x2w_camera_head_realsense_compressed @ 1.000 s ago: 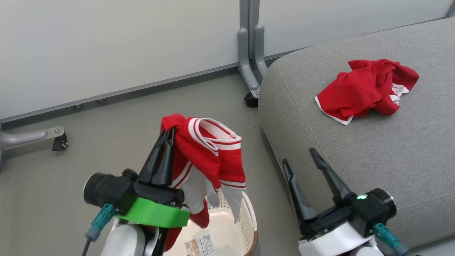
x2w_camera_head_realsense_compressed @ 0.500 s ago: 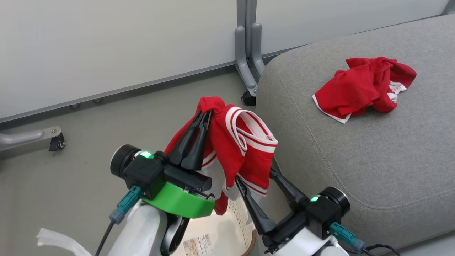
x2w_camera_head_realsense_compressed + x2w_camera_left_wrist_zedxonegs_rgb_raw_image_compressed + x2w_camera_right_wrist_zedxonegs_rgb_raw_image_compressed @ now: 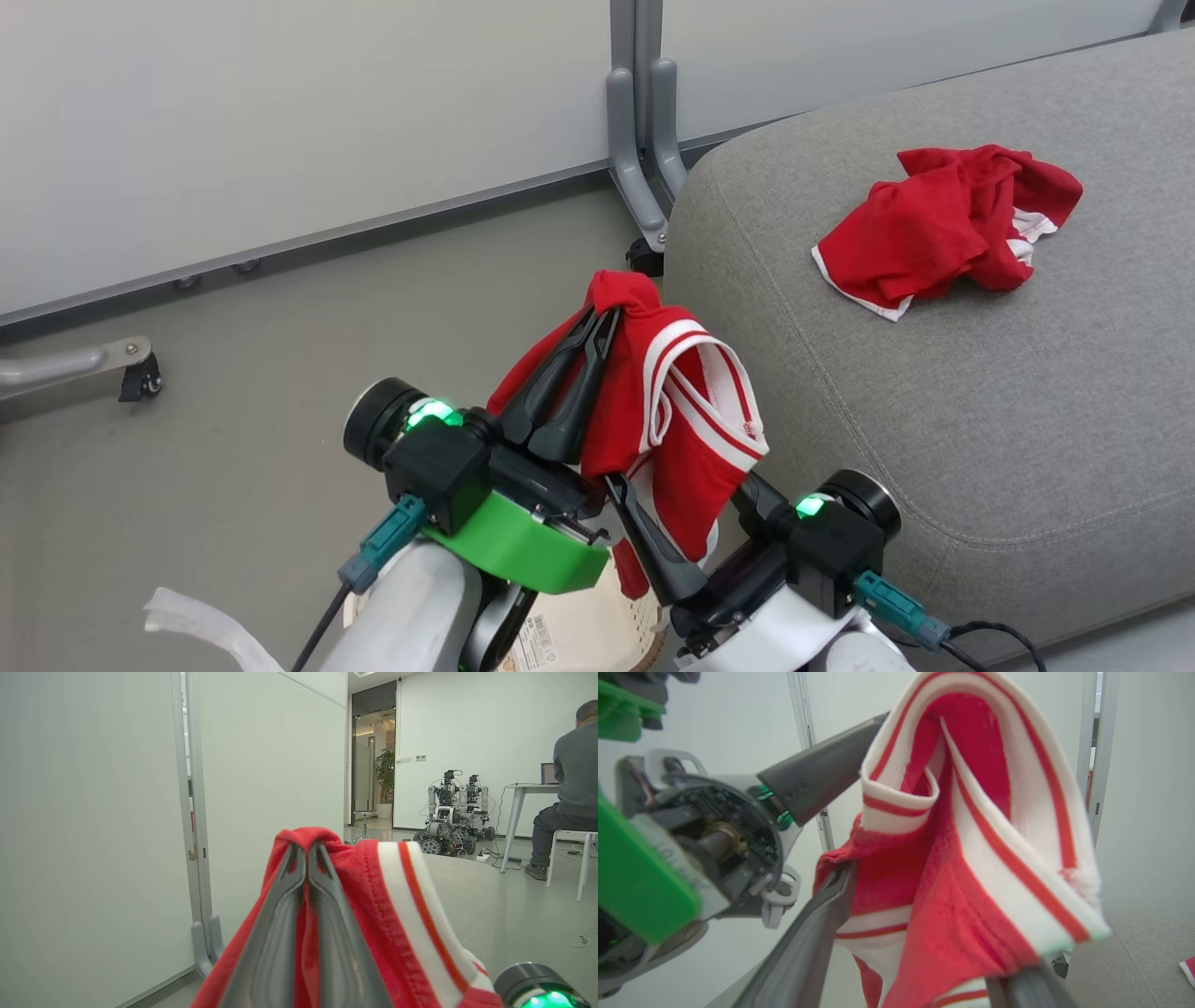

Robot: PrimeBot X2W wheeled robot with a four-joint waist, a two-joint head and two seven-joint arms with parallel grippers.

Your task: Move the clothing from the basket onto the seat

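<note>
Grey seat [image 3: 934,392], clothing [image 3: 691,411] in left pincer [image 3: 602,317] (sticker [image 3: 534,639] illegible)

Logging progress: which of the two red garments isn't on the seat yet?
The striped garment, pinched in the left gripper and hanging in the air. The other garment lies crumpled on the seat.

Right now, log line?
left gripper: jaws shut on red white-striped fabric garment | right gripper: jaws open, straddling it
</note>
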